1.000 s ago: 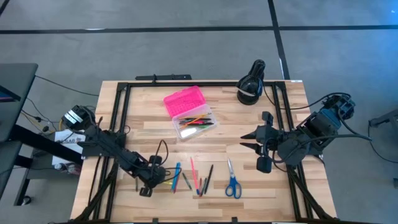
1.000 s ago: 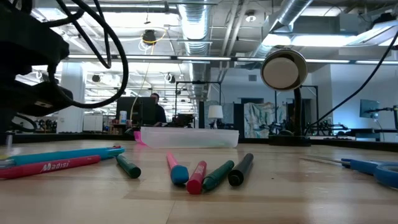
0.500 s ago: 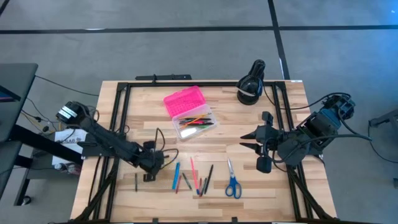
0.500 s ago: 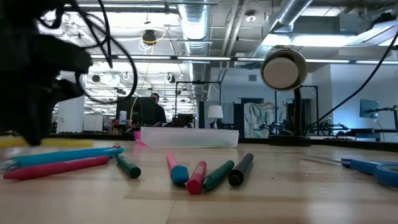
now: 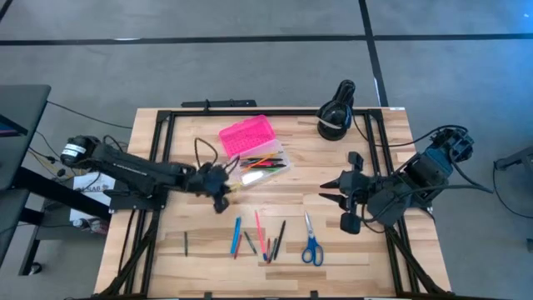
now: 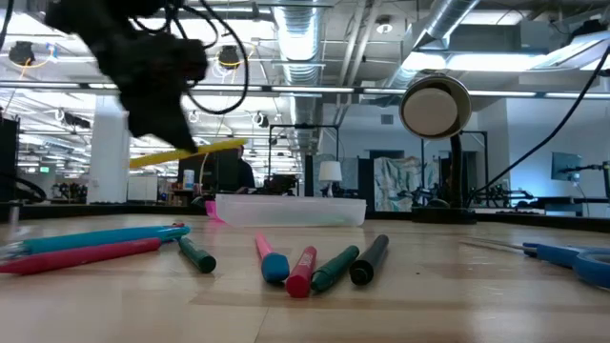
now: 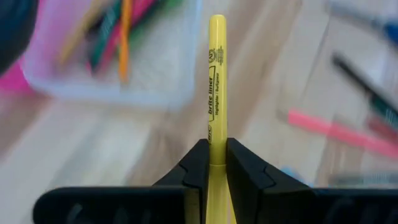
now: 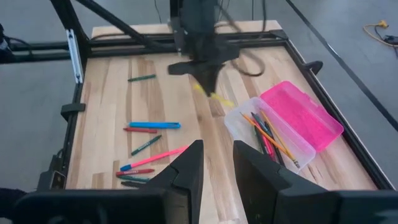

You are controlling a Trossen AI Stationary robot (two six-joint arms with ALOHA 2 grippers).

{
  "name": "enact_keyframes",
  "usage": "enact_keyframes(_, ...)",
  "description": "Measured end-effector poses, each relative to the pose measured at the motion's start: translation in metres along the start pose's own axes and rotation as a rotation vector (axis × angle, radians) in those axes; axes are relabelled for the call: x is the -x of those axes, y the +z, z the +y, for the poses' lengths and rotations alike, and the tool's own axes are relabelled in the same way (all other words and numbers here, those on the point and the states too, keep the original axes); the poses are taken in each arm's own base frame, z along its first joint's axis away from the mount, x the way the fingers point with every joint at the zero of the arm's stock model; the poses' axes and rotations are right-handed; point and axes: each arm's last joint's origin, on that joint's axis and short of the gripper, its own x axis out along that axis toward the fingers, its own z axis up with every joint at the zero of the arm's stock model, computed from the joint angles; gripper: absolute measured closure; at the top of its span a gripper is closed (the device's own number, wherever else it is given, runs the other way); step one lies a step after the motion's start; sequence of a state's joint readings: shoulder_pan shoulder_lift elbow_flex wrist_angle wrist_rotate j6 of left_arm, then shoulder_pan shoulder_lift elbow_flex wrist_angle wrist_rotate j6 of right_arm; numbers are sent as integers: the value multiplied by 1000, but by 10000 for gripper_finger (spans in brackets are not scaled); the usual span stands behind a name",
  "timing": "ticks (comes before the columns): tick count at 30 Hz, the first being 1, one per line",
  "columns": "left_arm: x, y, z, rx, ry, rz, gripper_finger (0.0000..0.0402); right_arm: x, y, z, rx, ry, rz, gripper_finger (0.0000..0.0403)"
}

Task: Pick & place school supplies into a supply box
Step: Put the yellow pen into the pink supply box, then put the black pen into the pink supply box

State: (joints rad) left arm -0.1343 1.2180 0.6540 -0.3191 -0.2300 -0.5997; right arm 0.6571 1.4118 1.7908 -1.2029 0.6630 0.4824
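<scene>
While its jaws clamp a yellow highlighter (image 7: 216,87), the left gripper (image 5: 221,188) hovers just beside the open pink case (image 5: 252,148); loose pens (image 5: 258,237) and scissors (image 5: 311,242) lie nearer the table's front, and the right gripper (image 5: 340,197) waits, jaws apart.

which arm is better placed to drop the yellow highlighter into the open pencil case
Left. Its gripper grips the yellow highlighter beside the clear pencil case base; the right gripper is empty.
</scene>
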Motion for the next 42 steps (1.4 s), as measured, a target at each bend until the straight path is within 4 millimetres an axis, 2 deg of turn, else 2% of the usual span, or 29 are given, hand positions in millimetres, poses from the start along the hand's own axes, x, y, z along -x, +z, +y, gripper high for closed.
enact_keyframes(9,-26,41,34,58,2,-176,370,-6,1,2,5,-30,2,321)
enact_keyframes(18,-59,56,57,123,4,-239,370,-7,2,1,1,-51,-12,321)
enact_keyframes(28,-76,74,55,11,17,-246,363,-7,2,1,-22,-54,-13,321)
enact_keyframes(38,-75,89,53,-70,105,-215,283,-7,1,1,-66,-56,-10,321)
enact_keyframes(42,-73,91,51,-75,9,-129,268,-7,1,1,-66,-56,-10,321)
